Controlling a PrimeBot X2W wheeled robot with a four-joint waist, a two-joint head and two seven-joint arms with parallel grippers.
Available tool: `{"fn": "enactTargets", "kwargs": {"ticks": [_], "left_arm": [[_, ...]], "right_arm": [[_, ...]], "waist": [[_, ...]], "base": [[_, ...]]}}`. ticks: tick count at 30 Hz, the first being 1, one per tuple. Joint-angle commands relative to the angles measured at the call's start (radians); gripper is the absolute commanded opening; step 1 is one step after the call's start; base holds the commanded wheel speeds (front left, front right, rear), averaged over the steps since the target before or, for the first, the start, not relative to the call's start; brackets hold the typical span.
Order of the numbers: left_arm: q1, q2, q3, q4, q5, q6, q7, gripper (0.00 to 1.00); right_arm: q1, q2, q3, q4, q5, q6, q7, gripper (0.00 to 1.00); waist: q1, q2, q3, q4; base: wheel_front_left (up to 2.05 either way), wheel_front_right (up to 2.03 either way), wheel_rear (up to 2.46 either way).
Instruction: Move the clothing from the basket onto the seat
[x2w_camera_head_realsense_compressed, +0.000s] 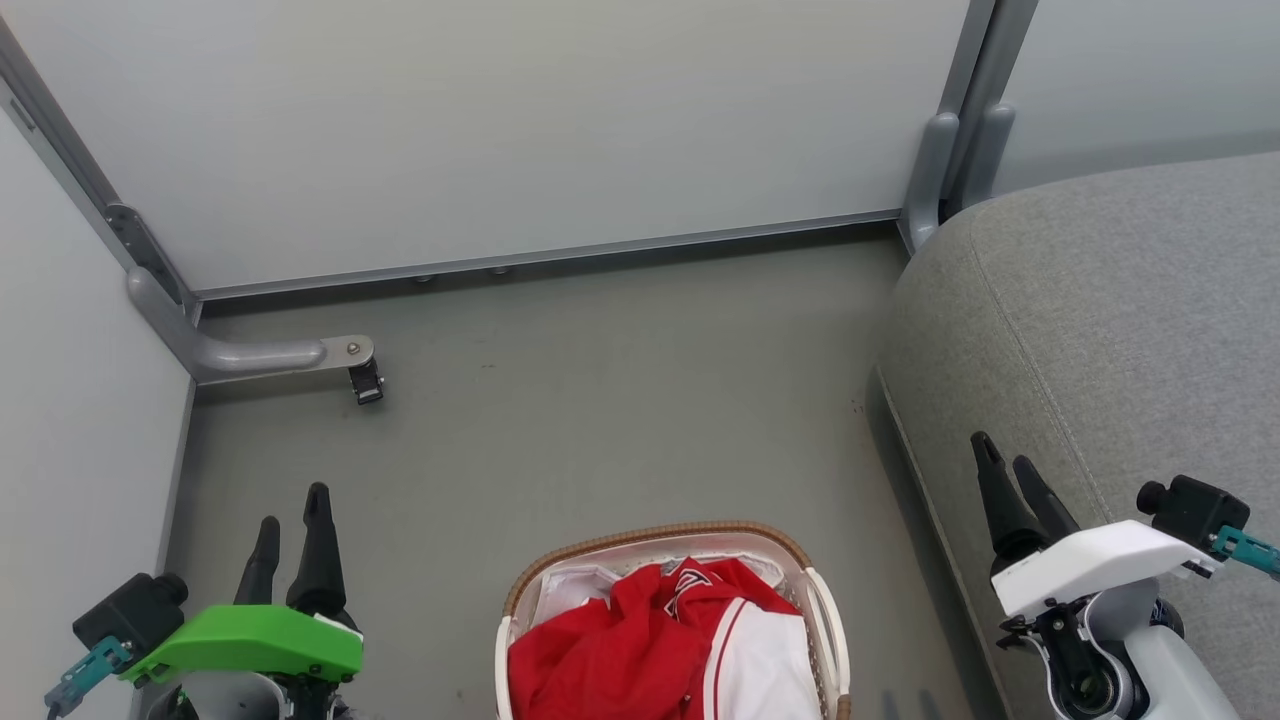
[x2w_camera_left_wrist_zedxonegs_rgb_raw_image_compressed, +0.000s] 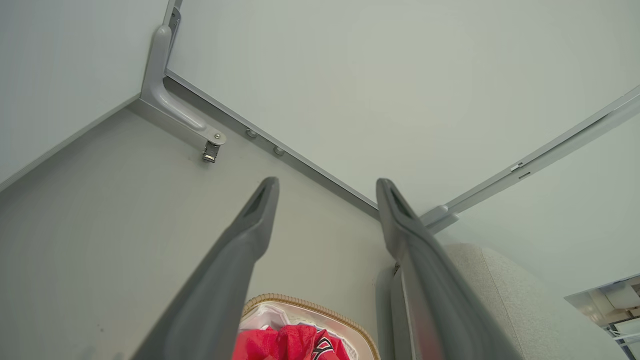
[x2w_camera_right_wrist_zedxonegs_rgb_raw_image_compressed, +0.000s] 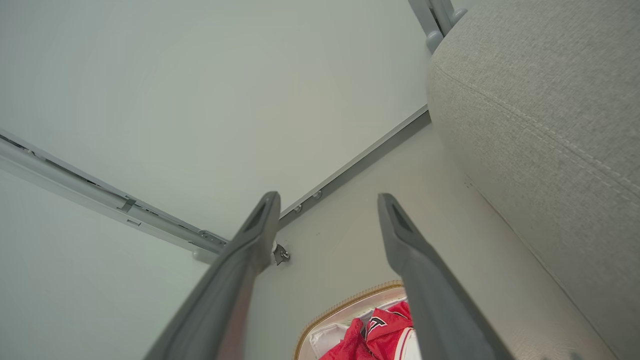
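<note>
Red clothing (x2w_camera_head_realsense_compressed: 620, 650) with a white-panelled jersey lies piled in the white basket (x2w_camera_head_realsense_compressed: 660, 535), whose rim is brown and woven, on the floor at bottom centre. The grey seat (x2w_camera_head_realsense_compressed: 1110, 330) fills the right side. My left gripper (x2w_camera_head_realsense_compressed: 292, 505) hangs open at the lower left, well left of the basket, nothing between its fingers. My right gripper (x2w_camera_head_realsense_compressed: 1003, 450) stands open at the lower right, over the seat's front edge, also empty. The left wrist view looks past the open gripper (x2w_camera_left_wrist_zedxonegs_rgb_raw_image_compressed: 327, 185) at the clothing (x2w_camera_left_wrist_zedxonegs_rgb_raw_image_compressed: 290, 345) and basket (x2w_camera_left_wrist_zedxonegs_rgb_raw_image_compressed: 305, 302). The right wrist view shows its open gripper (x2w_camera_right_wrist_zedxonegs_rgb_raw_image_compressed: 327, 200), clothing (x2w_camera_right_wrist_zedxonegs_rgb_raw_image_compressed: 375, 335) and seat (x2w_camera_right_wrist_zedxonegs_rgb_raw_image_compressed: 540, 125).
Pale partition walls (x2w_camera_head_realsense_compressed: 500, 130) close the back and left, joined by grey posts. A metal foot bracket with a small black castor (x2w_camera_head_realsense_compressed: 362, 385) juts onto the grey floor (x2w_camera_head_realsense_compressed: 600, 400) at the left. Open floor lies between basket and wall.
</note>
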Motion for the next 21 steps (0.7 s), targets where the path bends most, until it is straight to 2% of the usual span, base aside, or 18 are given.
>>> {"fn": "enactTargets", "kwargs": {"ticks": [1,21], "left_arm": [[-0.004,0.012,-0.006,-0.006,0.038,0.007,-0.012,1.0],[0.018,0.03,-0.063,-0.016,0.277,0.037,-0.07,1.0]], "right_arm": [[-0.026,-0.01,0.002,-0.002,-0.039,0.0,-0.014,1.0],[-0.022,-0.008,0.022,0.033,-0.293,0.0,-0.068,1.0]], "waist": [[0.0,0.0015,0.0,0.001],[0.0,0.0021,-0.001,0.008]], "base": [[0.0,0.0,0.0],[0.0,0.0,0.0]]}}
